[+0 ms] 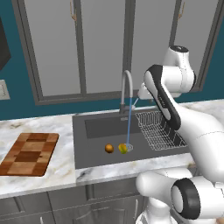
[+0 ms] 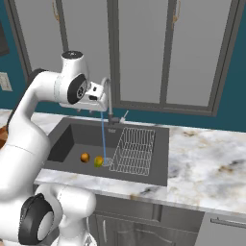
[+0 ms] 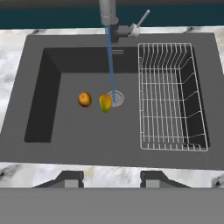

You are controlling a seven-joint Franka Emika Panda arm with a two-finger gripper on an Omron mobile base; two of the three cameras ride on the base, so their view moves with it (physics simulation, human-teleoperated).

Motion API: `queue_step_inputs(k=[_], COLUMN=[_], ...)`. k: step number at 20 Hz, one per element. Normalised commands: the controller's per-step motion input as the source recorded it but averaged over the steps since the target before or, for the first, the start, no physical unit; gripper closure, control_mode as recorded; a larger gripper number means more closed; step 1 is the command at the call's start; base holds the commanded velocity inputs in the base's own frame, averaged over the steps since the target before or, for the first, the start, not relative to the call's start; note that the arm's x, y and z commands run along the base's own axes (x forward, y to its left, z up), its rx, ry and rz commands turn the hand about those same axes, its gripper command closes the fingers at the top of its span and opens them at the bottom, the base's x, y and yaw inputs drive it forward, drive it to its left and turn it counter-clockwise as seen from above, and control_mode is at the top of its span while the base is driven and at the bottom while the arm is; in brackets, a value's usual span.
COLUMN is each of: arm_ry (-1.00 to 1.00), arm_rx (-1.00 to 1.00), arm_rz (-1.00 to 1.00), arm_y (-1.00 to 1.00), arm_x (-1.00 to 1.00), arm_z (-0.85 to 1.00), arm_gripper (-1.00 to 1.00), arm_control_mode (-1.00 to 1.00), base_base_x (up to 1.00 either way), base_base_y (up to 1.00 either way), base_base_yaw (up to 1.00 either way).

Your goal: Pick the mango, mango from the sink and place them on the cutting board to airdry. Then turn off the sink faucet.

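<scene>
Claw [image 3: 111, 180] closed, empty, hovering high above sink [image 3: 43, 131]. Both mangos [image 3: 85, 99] [image 3: 105, 103] on basin floor near drain, yellow-green one just beside falling stream from faucet [image 3: 108, 13]; cutting board [image 1: 29, 153] well left. Could slip from wet, rounded skin; might roll on contact.

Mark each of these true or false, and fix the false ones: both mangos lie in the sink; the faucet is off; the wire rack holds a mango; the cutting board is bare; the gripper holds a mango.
1. Both mangos, the orange-brown mango and the yellow-green mango, lie in the sink. True.
2. The faucet is off. False: water streams down to the drain.
3. The wire rack holds a mango. False: nothing lies in it.
4. The cutting board is bare. True.
5. The gripper holds a mango. False: it holds nothing, above the sink.
</scene>
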Motion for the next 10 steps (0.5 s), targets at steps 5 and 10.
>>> queue_step_inputs(k=[5, 10], arm_ry=[0.0, 0.0], arm_rx=[0.01, 0.0], arm_rz=[0.0, 0.0], arm_y=[0.11, 0.38], arm_x=[-0.01, 0.0], arm_z=[-0.04, -0.28], arm_gripper=[-1.0, -1.0], arm_control_mode=[-1.0, -1.0], base_base_x=[0.0, 0.0], base_base_y=[0.0, 0.0], base_base_yaw=[0.0, 0.0])
